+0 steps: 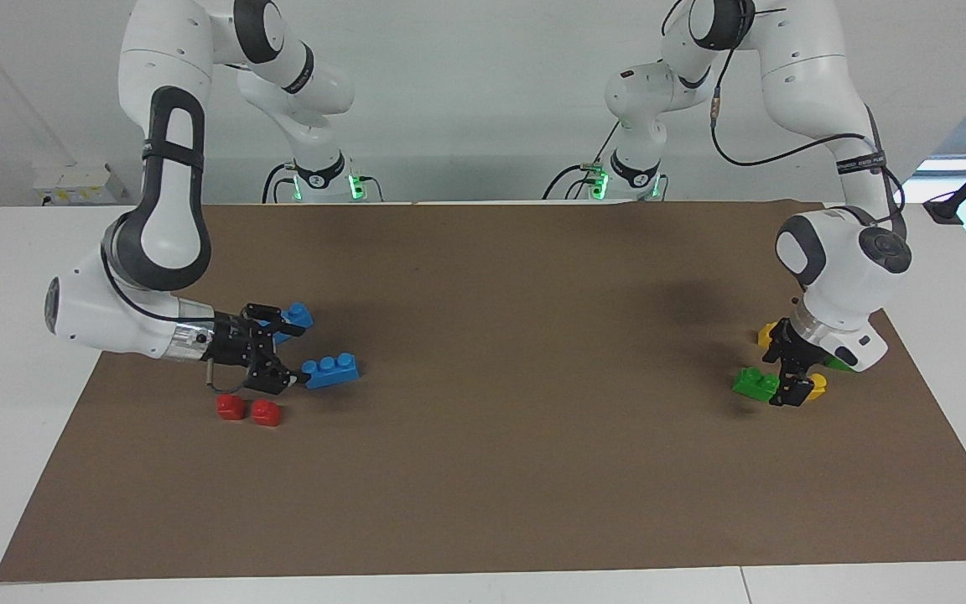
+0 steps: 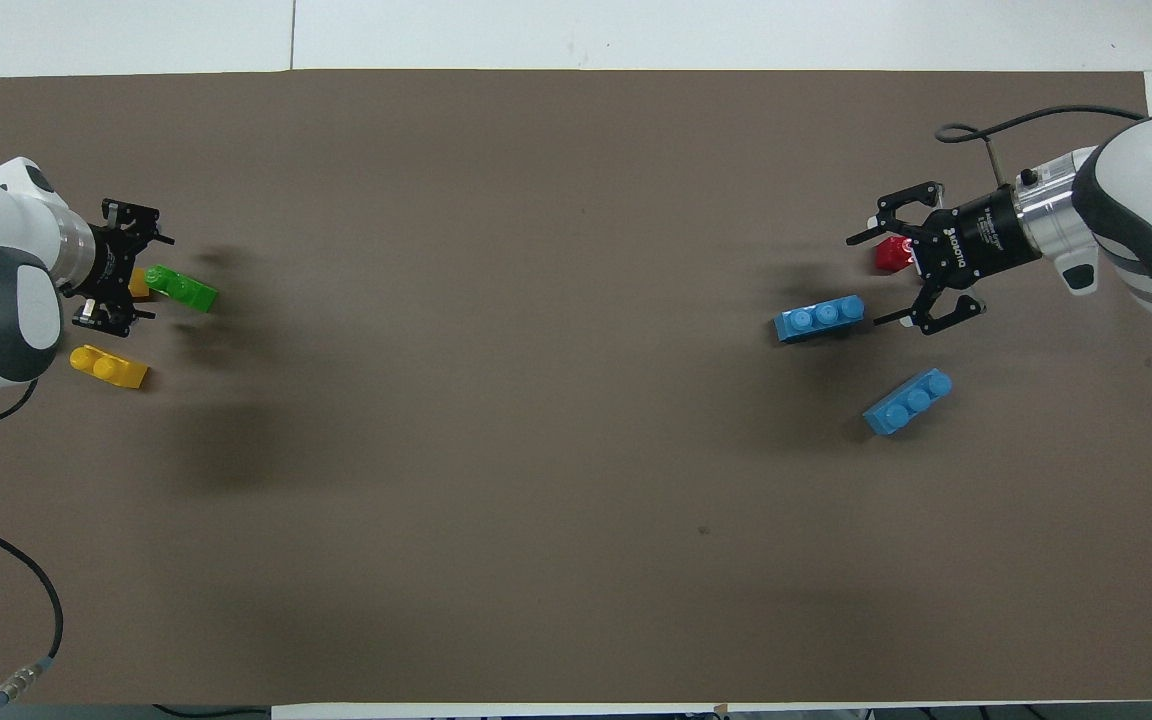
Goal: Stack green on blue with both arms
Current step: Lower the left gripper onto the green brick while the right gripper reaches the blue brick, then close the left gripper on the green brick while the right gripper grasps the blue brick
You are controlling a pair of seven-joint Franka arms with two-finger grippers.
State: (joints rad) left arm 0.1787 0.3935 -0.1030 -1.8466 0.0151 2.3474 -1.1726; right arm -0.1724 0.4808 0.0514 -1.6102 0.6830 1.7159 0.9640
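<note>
brown mat (image 1: pixel 483 470): both grippers open, left gripper (image 1: pixel 792 379) crowding green brick (image 1: pixel 754 382) beside yellow brick (image 1: pixel 815 383), right gripper (image 1: pixel 294 351) could nudge blue brick (image 1: pixel 330 371) askew.

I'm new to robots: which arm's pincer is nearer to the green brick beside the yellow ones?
Left. The left pincer stands open right beside that green brick. The right pincer is open by a blue brick at the right arm's end of the table.
</note>
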